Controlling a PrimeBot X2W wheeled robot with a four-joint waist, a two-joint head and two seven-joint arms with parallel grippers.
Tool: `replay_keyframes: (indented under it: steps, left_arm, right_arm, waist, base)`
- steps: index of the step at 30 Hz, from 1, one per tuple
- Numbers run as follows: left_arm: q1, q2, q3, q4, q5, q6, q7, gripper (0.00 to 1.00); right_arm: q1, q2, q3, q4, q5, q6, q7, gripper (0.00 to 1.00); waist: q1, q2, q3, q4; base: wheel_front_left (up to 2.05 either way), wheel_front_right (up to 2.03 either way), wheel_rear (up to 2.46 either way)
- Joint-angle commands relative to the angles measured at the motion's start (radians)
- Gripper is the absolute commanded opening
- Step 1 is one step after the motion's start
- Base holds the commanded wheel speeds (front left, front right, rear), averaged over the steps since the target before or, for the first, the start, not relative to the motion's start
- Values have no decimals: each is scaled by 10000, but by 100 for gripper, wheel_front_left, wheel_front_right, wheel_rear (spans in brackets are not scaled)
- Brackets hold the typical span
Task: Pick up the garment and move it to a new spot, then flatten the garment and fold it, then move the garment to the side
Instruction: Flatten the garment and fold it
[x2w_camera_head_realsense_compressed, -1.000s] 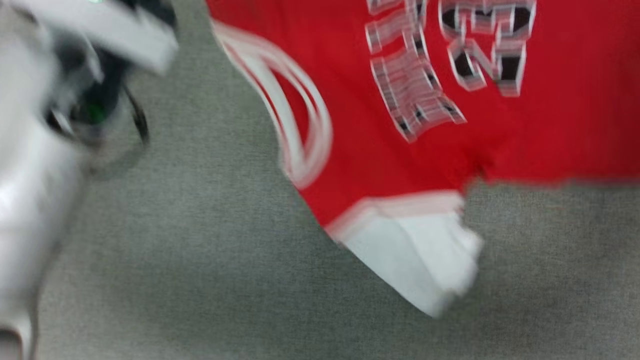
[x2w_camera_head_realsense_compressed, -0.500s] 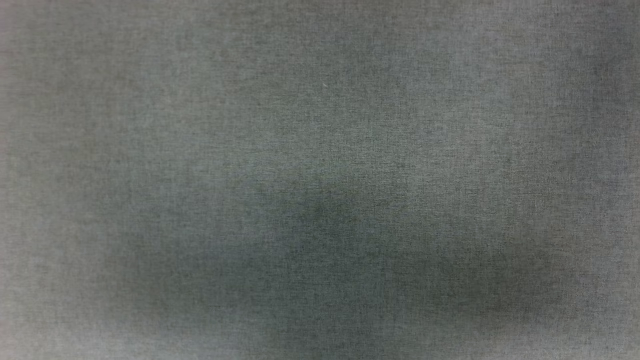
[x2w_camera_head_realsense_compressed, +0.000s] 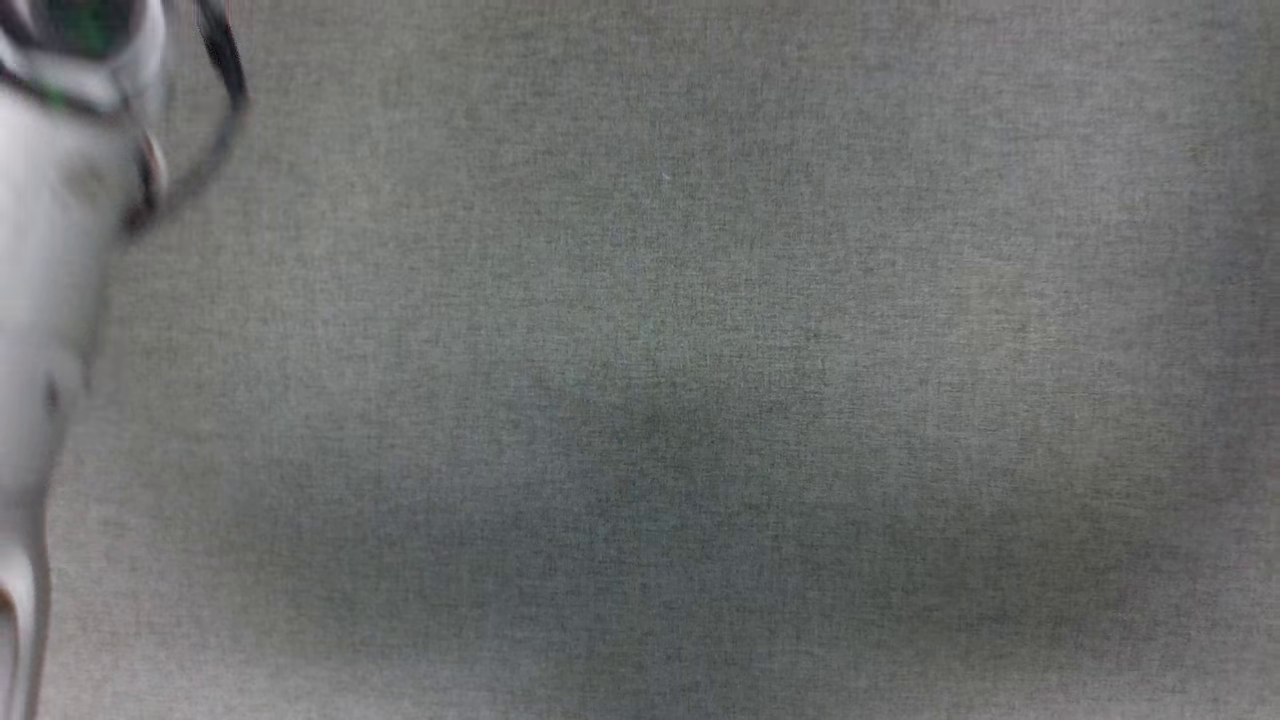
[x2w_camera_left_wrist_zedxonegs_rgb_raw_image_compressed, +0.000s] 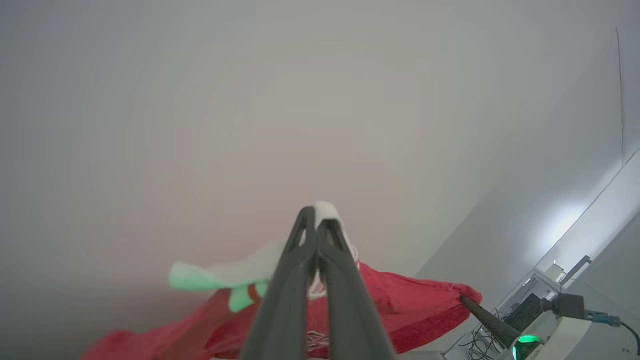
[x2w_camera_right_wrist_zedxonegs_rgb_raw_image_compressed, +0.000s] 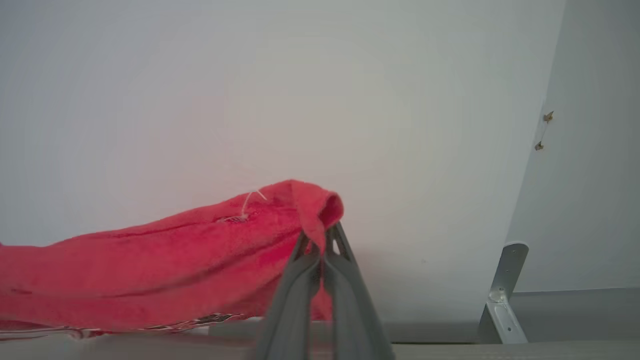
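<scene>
**Jersey airborne, both corners pinched: pickup done, everything else to come**

I'm looking down through the head camera and I get the grey cloth surface (x2w_camera_head_realsense_compressed: 700, 350), with a pale forearm (x2w_camera_head_realsense_compressed: 45, 300) blurred at the 9 o'clock edge and a dark cable (x2w_camera_head_realsense_compressed: 215, 110) looping off it near 10 o'clock.

Over to the left wrist camera. The left gripper (x2w_camera_left_wrist_zedxonegs_rgb_raw_image_compressed: 316, 222) has its fingers pressed together on a tuft of white trim, which pokes out past the tips at 12 o'clock. The garment (x2w_camera_left_wrist_zedxonegs_rgb_raw_image_compressed: 410, 305) hangs below, red cloth running out towards 4 o'clock and 8 o'clock against a pale wall.

On the right wrist camera, the right gripper (x2w_camera_right_wrist_zedxonegs_rgb_raw_image_compressed: 320, 237) is clamped tight on a rolled red edge. The garment (x2w_camera_right_wrist_zedxonegs_rgb_raw_image_compressed: 150, 265) stretches away to 9 o'clock, with a strip of lettering just peeking along its lower hem. A metal bracket (x2w_camera_right_wrist_zedxonegs_rgb_raw_image_compressed: 502, 295) stands off at 4 o'clock, well apart from the cloth.

My read is that the pick-up is finished and I'm mid-carry, with the jersey slung between the two arms and off the surface. Setting it down at the new spot, flattening, folding and the final shift aside all remain. The cloth hangs stretched out between the grippers, but I still expect real smoothing work once it lands.
</scene>
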Motion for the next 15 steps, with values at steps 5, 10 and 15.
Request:
replay_keyframes:
  steps: [5,10,15]
  left_arm:
    - [2784,471,228,-2032,-468,5,-226,0]
    - [5576,423,1074,-3757,-56,4,-226,0]
    - [7767,525,1204,-4643,603,4,-229,0]
  right_arm:
    - [2596,-1018,488,-2122,1385,-15,672,0]
    - [5360,-1603,54,-4487,2117,-15,1451,0]
    - [8072,-1613,-716,-6738,2460,-15,2420,0]
  waist:
    - [0,0,-613,25]
    - [0,0,-1208,80]
    - [0,0,-1812,91]
  base:
    - [0,0,0]
    - [0,0,0]
    - [0,0,0]
